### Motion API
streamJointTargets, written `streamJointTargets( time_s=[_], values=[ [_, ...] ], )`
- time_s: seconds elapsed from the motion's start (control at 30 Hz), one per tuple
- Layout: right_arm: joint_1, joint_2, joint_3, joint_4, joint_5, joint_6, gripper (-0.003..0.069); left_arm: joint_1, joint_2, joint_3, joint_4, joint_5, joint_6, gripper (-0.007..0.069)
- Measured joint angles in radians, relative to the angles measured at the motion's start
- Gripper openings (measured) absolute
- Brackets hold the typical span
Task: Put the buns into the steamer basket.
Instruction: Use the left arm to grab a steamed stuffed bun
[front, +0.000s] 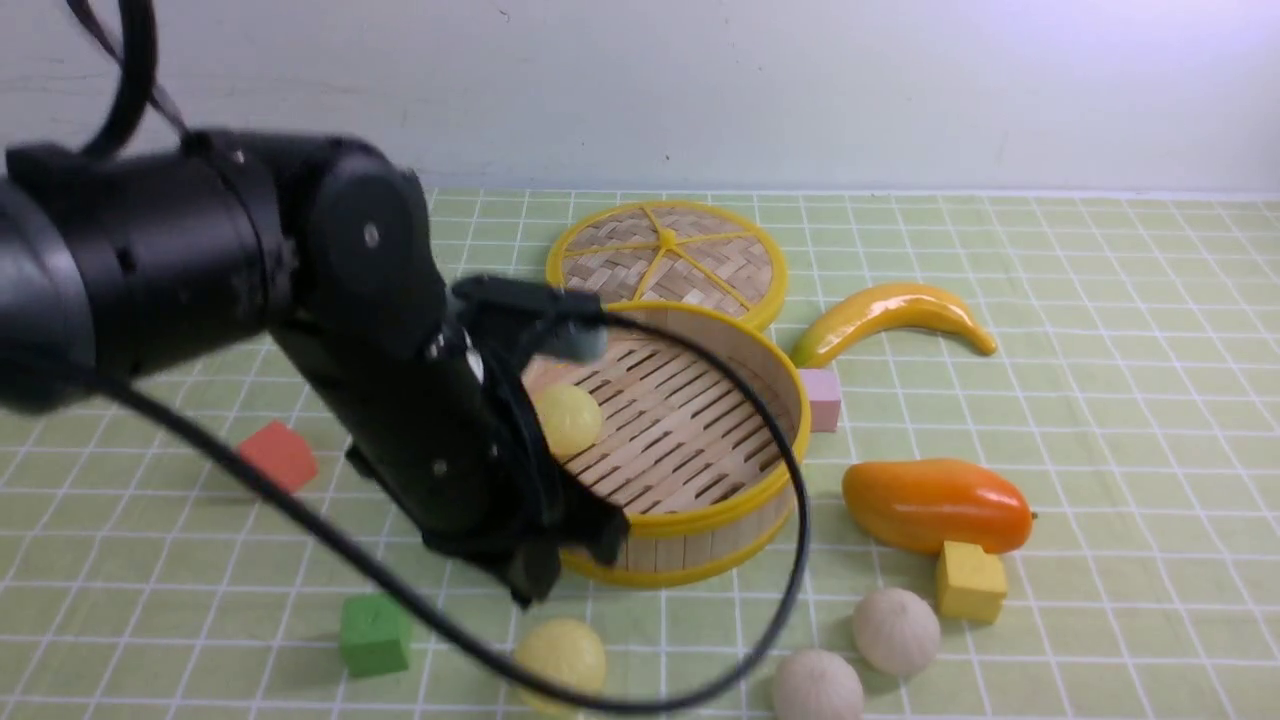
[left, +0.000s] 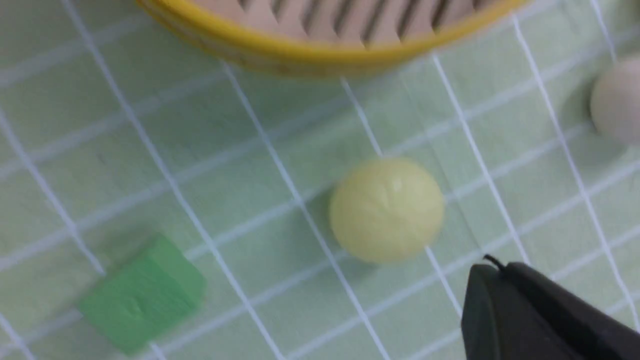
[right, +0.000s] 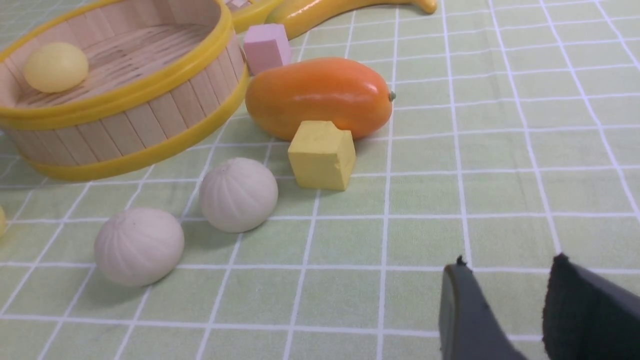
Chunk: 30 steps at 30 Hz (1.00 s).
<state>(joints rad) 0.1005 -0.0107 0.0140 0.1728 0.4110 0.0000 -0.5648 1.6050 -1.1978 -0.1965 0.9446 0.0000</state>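
Observation:
The steamer basket (front: 722, 517) stands mid-table with one pale yellow bun (front: 567, 420) on its slatted floor. A second yellow bun (front: 561, 655) lies on the cloth just in front of the basket. My left gripper (front: 532, 583) hangs above the cloth between them. In the left wrist view this bun (left: 387, 210) sits just off the tips of the left gripper (left: 487, 267), whose jaws are pressed together and hold nothing. Two off-white buns (front: 895, 630) (front: 818, 688) lie to the right. My right gripper (right: 507, 267) is open and empty, away from those two buns (right: 239, 195) (right: 139, 246).
The woven lid (front: 667, 260) lies flat behind the basket. A banana (front: 890, 315), pink cube (front: 822, 398), orange mango (front: 935, 505) and yellow cube (front: 970, 582) lie to the right. A red cube (front: 280, 455) and green cube (front: 375, 635) lie to the left.

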Motion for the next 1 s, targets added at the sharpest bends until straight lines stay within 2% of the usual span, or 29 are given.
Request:
streamJointTargets(
  time_s=[0.1,0.17,0.4,0.43,0.5,0.7,1.0],
  values=[
    [0.000,0.000,0.000,0.000,0.000,0.000,0.0239,-0.037,-0.004,0.066,0.007,-0.033,-0.032,-0.0008],
    [0.000,0.000,0.000,0.000,0.000,0.000,0.0239,-0.041,0.003,0.073,0.008,-0.057,-0.040,0.0025],
    [0.000,0.000,0.000,0.000,0.000,0.000,0.0239,-0.041,0.071,0.073,0.014,-0.184,-0.046,0.0260],
    [0.000,0.000,0.000,0.000,0.000,0.000,0.0239,-0.041,0.074,0.073,0.014,-0.186,-0.046,0.0260],
    [0.000,0.000,0.000,0.000,0.000,0.000,0.0239,-0.041,0.107,0.073,0.021,-0.201,-0.046,0.0308],
    [0.000,0.000,0.000,0.000,0.000,0.000,0.0239,-0.041,0.151,0.073,0.068,-0.250,-0.046,0.0311],
    [0.000,0.000,0.000,0.000,0.000,0.000,0.0239,-0.041,0.182,0.073,0.109,-0.287,-0.046,0.0230]
  ],
)
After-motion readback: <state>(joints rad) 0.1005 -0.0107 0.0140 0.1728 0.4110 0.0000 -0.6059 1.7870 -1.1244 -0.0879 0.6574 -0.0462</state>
